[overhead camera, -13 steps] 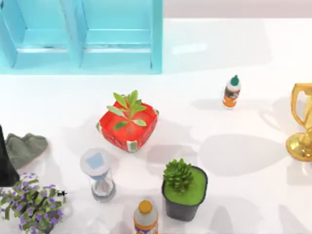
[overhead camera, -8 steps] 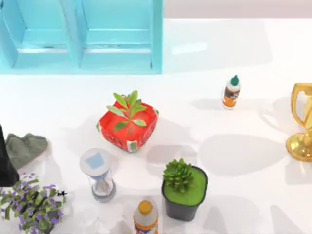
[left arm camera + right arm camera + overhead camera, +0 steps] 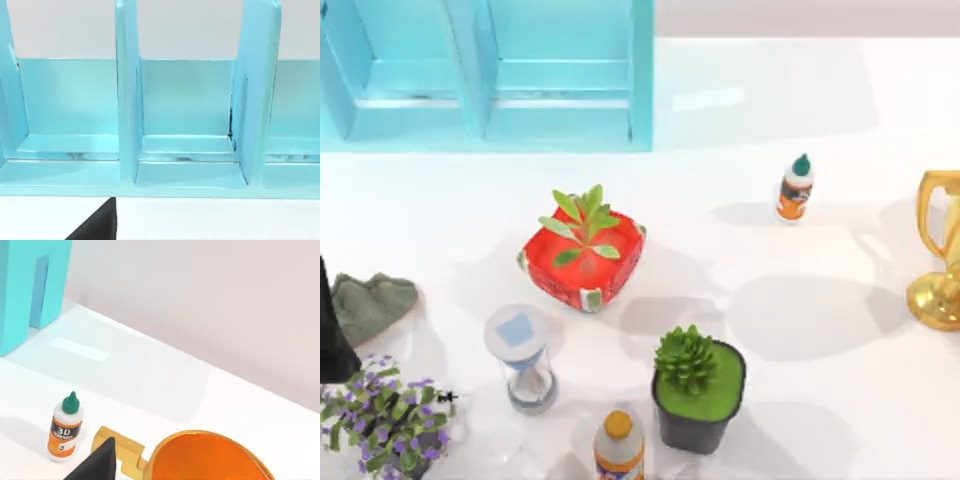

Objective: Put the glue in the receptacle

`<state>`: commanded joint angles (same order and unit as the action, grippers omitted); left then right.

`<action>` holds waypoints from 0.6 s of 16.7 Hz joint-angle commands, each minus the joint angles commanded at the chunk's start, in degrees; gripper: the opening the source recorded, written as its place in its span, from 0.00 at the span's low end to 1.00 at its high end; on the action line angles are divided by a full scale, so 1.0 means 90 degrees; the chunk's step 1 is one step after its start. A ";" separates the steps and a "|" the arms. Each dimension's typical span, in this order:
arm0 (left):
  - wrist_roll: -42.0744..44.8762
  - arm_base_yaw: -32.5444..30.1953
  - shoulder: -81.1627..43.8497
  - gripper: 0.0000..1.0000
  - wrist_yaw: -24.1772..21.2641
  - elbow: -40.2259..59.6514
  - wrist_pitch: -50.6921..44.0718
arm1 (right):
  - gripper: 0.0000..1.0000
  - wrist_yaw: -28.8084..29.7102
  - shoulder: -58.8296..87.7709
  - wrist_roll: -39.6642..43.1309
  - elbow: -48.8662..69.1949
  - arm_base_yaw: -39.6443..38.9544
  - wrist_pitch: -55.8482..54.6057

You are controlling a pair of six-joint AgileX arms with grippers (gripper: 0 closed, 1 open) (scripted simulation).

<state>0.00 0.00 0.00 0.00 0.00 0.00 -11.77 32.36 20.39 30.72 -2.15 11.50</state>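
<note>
The glue is a small white bottle with a dark-green pointed cap and an orange label, standing upright at the table's back right. The right wrist view also holds the glue, some way beyond a dark part of my right gripper. The receptacle is a cyan divided rack along the back left. In the left wrist view the receptacle lies straight ahead, with a dark part of my left gripper low in the picture. My left arm sits at the table's left edge.
A gold trophy stands at the right edge, close to the glue. A red planter, a sand timer, a black-potted succulent, an orange-capped bottle, purple flowers and a grey cloth crowd the middle and front left.
Soft shadows near the table's front right have shifted a little. The glue and the other objects have stayed put.
</note>
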 joint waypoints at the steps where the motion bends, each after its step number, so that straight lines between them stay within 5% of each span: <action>1: 0.0000 0.0000 0.0000 1.00 0.0000 0.0000 0.0000 | 1.00 -0.0209 0.0578 0.0368 0.0524 -0.0033 0.0206; 10: 0.0000 0.0000 0.0000 1.00 0.0000 0.0000 0.0000 | 1.00 -0.2264 0.6355 0.4119 0.5482 -0.0204 0.2429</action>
<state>0.00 0.00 0.00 0.00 0.00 0.00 -32.14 89.56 57.46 80.06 -3.99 33.35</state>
